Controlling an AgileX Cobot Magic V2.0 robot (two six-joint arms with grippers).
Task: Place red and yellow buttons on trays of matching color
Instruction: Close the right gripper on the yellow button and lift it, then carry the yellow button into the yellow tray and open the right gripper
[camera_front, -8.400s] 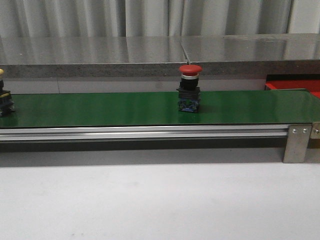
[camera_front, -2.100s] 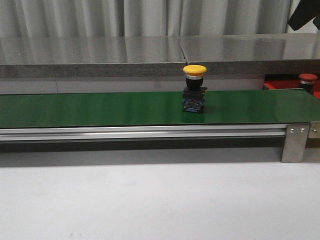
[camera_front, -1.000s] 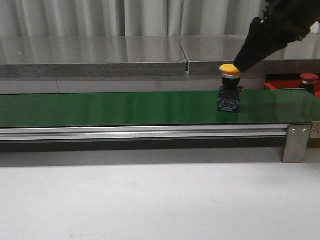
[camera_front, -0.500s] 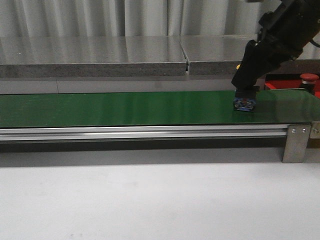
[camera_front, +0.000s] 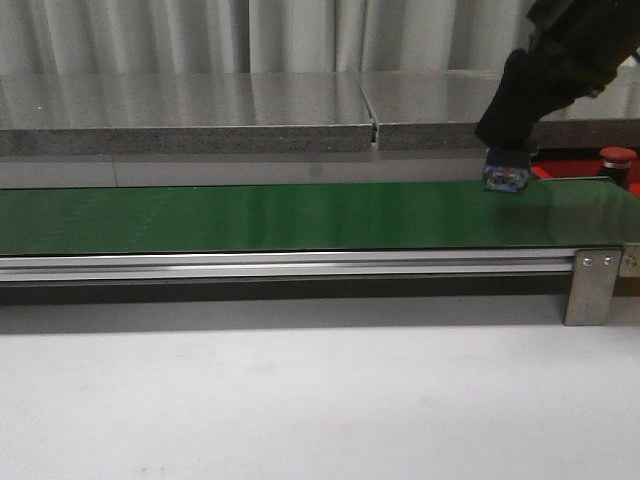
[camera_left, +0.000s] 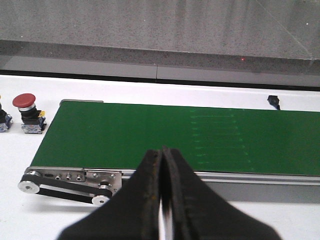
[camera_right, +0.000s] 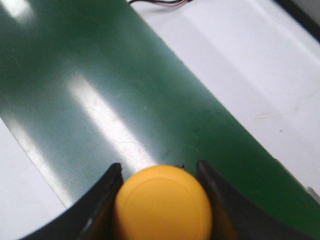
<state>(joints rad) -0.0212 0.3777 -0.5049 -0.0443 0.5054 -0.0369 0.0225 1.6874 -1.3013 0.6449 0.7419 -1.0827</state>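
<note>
My right gripper (camera_front: 507, 150) is shut on a yellow-capped button and holds it just above the right part of the green belt (camera_front: 250, 215); only the button's blue-grey base (camera_front: 505, 178) shows below the fingers. In the right wrist view the yellow cap (camera_right: 162, 205) sits between both fingers of the gripper (camera_right: 160, 167). A red-capped button (camera_front: 617, 156) stands on the red tray (camera_front: 570, 170) at the far right. My left gripper (camera_left: 161, 150) is shut and empty, above the belt's near rail. No yellow tray is in view.
A grey stone ledge (camera_front: 250, 105) runs behind the belt. The belt's metal end bracket (camera_front: 592, 285) is at the right. In the left wrist view a red button (camera_left: 26, 106) stands on the white table off the belt's end (camera_left: 70, 180), another button (camera_left: 3, 120) beside it.
The right gripper came down over the yellow button as it rode right on the belt, shut on it, and has lifted it off the belt. The red button went from the belt to the red tray.
</note>
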